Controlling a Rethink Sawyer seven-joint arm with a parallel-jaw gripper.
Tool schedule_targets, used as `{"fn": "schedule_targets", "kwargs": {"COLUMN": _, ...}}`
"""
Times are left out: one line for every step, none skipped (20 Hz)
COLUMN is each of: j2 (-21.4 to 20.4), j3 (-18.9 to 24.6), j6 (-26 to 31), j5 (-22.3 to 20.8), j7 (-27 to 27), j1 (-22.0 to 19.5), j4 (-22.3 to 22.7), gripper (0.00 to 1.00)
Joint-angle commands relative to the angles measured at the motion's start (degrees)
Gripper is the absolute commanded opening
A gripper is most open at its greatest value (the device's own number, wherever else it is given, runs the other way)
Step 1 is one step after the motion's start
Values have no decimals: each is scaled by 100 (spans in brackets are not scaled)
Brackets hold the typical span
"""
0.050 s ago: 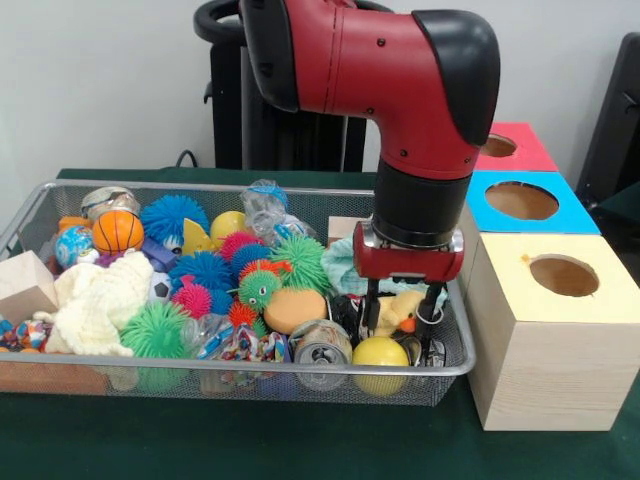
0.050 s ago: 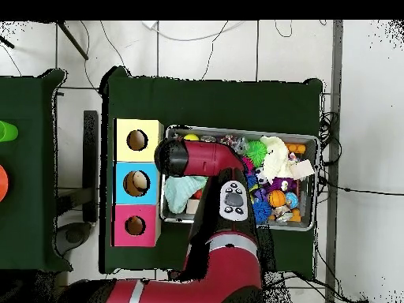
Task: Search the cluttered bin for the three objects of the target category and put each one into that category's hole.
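In bin's corner by the boxes | gripper (image 1: 401,330) spread, straddling duck (image 1: 399,312) | step: grasp, you're mid-pick | next: close on duck, lift clear, pick matching hole (image 1: 563,275).

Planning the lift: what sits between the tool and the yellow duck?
Nothing visible. The open tool straddles the yellow duck, one finger either side. A yellow ball and a can lie just in front, not between.

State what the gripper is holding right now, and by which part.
Cannot be told. The gripper is down in the wire bin with its fingers either side of a yellow duck toy, but contact is not clear.
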Motion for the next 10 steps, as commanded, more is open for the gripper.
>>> {"fn": "schedule_targets", "kwargs": {"j2": -180, "j3": 144, "j6": -63, "j5": -261, "j7": 723, "j1": 173, "j4": 819, "gripper": 100}}
{"fn": "schedule_targets", "kwargs": {"j2": -184, "j3": 113, "j6": -35, "j5": -252, "j7": 740, "j1": 210, "j4": 809, "gripper": 100}}
{"fn": "schedule_targets", "kwargs": {"j2": -178, "j3": 93, "j6": -43, "j5": -235, "j7": 769, "j1": 234, "j4": 812, "gripper": 100}}
{"fn": "schedule_targets", "kwargs": {"j2": -161, "j3": 91, "j6": -69, "j5": -224, "j7": 777, "j1": 245, "j4": 815, "gripper": 100}}
{"fn": "schedule_targets", "kwargs": {"j2": -138, "j3": 102, "j6": -126, "j5": -207, "j7": 791, "j1": 243, "j4": 832, "gripper": 100}}
{"fn": "schedule_targets", "kwargs": {"j2": -110, "j3": 116, "j6": -161, "j5": -204, "j7": 782, "j1": 236, "j4": 832, "gripper": 100}}
{"fn": "schedule_targets", "kwargs": {"j2": -91, "j3": 139, "j6": -212, "j5": -199, "j7": 771, "j1": 215, "j4": 844, "gripper": 100}}
{"fn": "schedule_targets", "kwargs": {"j2": -71, "j3": 160, "j6": -228, "j5": -192, "j7": 758, "j1": 195, "j4": 845, "gripper": 100}}
{"fn": "schedule_targets", "kwargs": {"j2": -52, "j3": 180, "j6": -243, "j5": -186, "j7": 745, "j1": 175, "j4": 847, "gripper": 100}}
{"fn": "schedule_targets", "kwargs": {"j2": -45, "j3": 188, "j6": -253, "j5": -182, "j7": 736, "j1": 164, "j4": 850, "gripper": 100}}
